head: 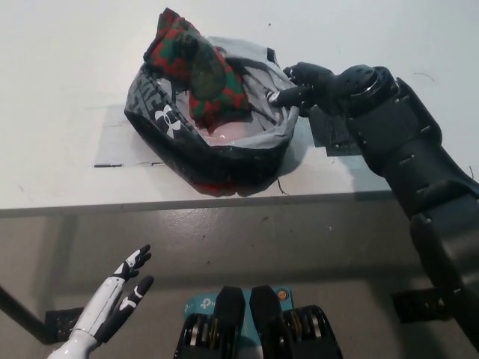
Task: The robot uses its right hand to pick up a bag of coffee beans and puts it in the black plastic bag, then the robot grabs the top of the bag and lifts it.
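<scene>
The black plastic bag with a white logo lies open on the white table. A red-and-green patterned coffee bean bag sticks up out of its mouth. My black right hand is at the bag's right rim, its fingers pinched on the plastic edge there. My white left hand rests low at the lower left, below the table edge, with fingers spread.
A grey taped patch lies on the table under my right forearm. The table's front edge runs across the middle, with the floor below it.
</scene>
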Motion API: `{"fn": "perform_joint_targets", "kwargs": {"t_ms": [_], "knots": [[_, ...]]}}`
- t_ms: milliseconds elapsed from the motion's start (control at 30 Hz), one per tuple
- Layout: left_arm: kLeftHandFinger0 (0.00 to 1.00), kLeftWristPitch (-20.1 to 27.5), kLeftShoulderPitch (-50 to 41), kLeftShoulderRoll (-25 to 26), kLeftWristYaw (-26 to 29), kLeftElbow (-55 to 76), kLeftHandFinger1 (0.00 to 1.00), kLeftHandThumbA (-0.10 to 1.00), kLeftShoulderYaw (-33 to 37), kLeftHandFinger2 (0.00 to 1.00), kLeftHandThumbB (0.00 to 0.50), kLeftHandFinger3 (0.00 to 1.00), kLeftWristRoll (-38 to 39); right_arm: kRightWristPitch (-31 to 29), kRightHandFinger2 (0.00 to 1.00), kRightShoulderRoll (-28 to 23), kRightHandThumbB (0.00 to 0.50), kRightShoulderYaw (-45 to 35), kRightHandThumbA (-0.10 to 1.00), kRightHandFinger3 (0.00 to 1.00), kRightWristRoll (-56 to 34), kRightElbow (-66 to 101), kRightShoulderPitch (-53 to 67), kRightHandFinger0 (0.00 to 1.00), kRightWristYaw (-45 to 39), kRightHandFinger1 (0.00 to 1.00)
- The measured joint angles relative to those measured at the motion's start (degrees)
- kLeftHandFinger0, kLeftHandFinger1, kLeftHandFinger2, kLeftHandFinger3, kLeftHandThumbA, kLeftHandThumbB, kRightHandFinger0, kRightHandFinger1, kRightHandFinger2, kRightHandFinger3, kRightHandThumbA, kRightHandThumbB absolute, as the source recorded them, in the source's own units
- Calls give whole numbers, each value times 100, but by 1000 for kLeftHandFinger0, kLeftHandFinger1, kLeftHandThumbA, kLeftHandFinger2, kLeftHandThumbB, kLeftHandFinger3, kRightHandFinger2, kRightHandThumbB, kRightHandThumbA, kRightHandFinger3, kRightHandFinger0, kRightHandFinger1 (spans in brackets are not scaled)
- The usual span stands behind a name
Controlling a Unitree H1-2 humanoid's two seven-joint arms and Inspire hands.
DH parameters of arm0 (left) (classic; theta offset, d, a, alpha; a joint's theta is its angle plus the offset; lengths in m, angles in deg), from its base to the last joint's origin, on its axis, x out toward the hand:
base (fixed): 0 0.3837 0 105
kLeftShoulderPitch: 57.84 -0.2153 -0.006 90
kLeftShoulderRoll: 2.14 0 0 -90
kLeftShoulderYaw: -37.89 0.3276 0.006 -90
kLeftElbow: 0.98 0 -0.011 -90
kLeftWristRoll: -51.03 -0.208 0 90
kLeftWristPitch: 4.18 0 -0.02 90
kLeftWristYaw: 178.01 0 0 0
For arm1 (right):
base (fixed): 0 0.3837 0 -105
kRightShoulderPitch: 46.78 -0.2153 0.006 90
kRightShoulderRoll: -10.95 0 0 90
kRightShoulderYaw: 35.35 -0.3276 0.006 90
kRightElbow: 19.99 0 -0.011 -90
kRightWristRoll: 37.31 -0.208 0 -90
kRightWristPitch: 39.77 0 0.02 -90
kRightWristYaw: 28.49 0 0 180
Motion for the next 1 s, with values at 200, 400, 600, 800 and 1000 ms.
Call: {"fn": "perform_joint_targets", "kwargs": {"t_ms": [200, 400, 600, 800, 1000], "knots": [[1000, -1, 3, 23, -40, 0, 1000, 1000, 0, 1000, 239, 1000, -15, 99, 759, 8, 70, -285, 285, 684, -174, 164, -67, 0, 16, 317], [1000, -3, 5, 23, -42, 0, 1000, 1000, -1, 1000, 234, 1000, -15, 298, 706, 27, 48, -816, 402, 697, -480, 186, -461, 0, 55, 243], [1000, -12, 11, 23, -43, 1, 1000, 1000, -1, 1000, 214, 1000, -16, 384, 628, 92, 22, -1183, 594, 624, -766, 32, -911, 0, 103, 137], [1000, -19, 17, 23, -47, 1, 1000, 1000, 5, 1000, 216, 1000, -16, 389, 670, 200, 16, -1276, 616, 798, -904, 6, -1165, 0, 122, 250], [1000, -13, 70, 31, -61, 0, 1000, 1000, 23, 1000, 217, 1000, -32, 386, 696, 269, 26, -1310, 542, 807, -1036, -1, -1206, 0, 135, 261]]}}
